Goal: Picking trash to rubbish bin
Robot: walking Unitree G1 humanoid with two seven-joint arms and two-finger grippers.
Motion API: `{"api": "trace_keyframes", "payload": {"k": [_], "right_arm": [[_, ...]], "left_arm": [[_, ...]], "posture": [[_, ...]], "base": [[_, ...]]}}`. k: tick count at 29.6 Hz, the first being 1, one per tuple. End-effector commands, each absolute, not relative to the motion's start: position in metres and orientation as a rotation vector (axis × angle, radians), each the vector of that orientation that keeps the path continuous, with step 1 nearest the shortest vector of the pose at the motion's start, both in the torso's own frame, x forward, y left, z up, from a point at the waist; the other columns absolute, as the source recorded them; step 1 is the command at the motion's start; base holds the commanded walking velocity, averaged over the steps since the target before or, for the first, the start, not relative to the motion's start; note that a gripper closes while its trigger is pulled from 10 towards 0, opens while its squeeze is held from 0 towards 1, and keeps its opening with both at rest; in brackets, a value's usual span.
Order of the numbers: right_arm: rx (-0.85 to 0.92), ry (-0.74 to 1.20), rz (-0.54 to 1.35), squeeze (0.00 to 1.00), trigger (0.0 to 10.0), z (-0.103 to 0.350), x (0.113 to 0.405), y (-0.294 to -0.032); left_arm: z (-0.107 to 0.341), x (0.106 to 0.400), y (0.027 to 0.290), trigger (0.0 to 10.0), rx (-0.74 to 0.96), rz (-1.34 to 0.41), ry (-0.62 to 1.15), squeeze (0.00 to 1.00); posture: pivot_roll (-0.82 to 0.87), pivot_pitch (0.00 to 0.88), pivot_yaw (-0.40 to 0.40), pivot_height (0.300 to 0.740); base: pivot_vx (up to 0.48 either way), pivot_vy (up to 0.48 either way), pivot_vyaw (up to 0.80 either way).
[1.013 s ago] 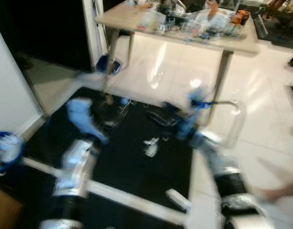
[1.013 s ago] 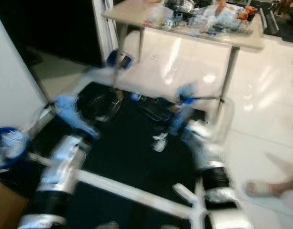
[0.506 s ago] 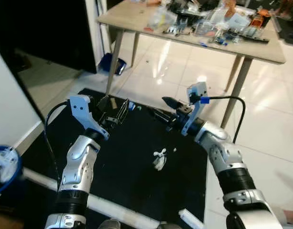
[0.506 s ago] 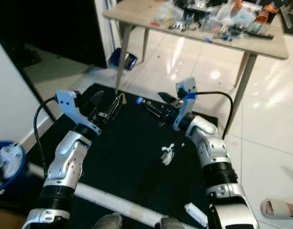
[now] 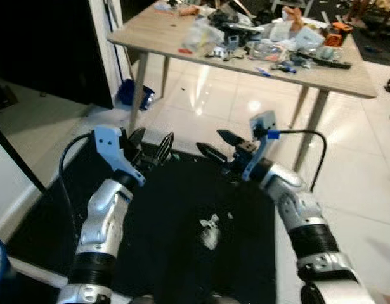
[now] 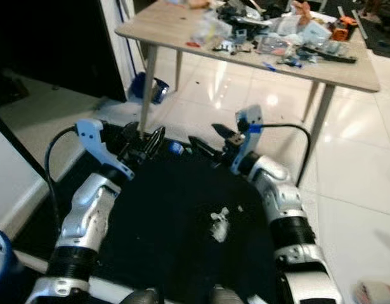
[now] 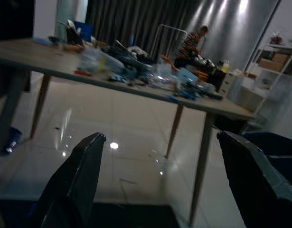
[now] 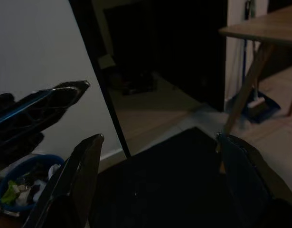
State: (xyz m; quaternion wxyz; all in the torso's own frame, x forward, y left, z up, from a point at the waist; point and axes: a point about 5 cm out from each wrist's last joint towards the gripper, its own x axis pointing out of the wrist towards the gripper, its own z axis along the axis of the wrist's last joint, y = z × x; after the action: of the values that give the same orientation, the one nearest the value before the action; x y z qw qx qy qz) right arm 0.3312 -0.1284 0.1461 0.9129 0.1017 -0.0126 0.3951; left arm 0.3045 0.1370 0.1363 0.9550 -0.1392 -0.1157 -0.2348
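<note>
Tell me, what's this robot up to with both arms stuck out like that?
It is tidying up litter. A crumpled white scrap lies on the black mat in front of it, not yet picked up. The left gripper and right gripper are both held out above the mat's far edge, fingers open and holding nothing. Beyond them stands a wooden table piled with clutter. A blue bin with rubbish in it sits by the wall.

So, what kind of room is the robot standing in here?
Probably a living or work room in a home: glossy white floor tiles, a light wooden table cluttered with small items, and a black floor mat with a crumpled white scrap of trash on it.
</note>
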Motion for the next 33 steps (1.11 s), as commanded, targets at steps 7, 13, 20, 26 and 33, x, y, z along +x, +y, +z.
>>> {"api": "trace_keyframes", "payload": {"k": [7,13,20,26,33], "right_arm": [[0.201,-0.017,0.820,0.00,10.0,0.1451,0.3308,-0.1255],[0.204,-0.015,0.822,0.00,10.0,0.1450,0.3308,-0.1254],[0.206,-0.011,0.821,0.00,10.0,0.1445,0.3307,-0.1254],[0.206,-0.015,0.819,0.00,10.0,0.1448,0.3308,-0.1256],[0.213,-0.019,0.817,0.00,10.0,0.1452,0.3307,-0.1258]], "left_arm": [[0.1327,0.3036,0.1376,10.0,-0.292,-0.473,-0.223,0.00],[0.1327,0.3036,0.1376,10.0,-0.292,-0.473,-0.223,0.00],[0.1330,0.3034,0.1378,10.0,-0.292,-0.475,-0.225,0.00],[0.1332,0.3033,0.1378,10.0,-0.291,-0.475,-0.226,0.00],[0.1333,0.3032,0.1375,10.0,-0.292,-0.477,-0.226,0.00]], "posture": [[-0.05,0.000,-0.018,0.740],[-0.05,0.000,-0.018,0.740],[-0.05,0.000,-0.018,0.740],[-0.05,0.000,-0.018,0.740],[-0.05,0.000,-0.018,0.740]], "base": [[0.480,0.000,-0.10],[0.480,0.000,-0.73],[0.480,0.000,-0.77],[0.480,0.000,-0.77],[0.480,0.000,-0.21]]}}
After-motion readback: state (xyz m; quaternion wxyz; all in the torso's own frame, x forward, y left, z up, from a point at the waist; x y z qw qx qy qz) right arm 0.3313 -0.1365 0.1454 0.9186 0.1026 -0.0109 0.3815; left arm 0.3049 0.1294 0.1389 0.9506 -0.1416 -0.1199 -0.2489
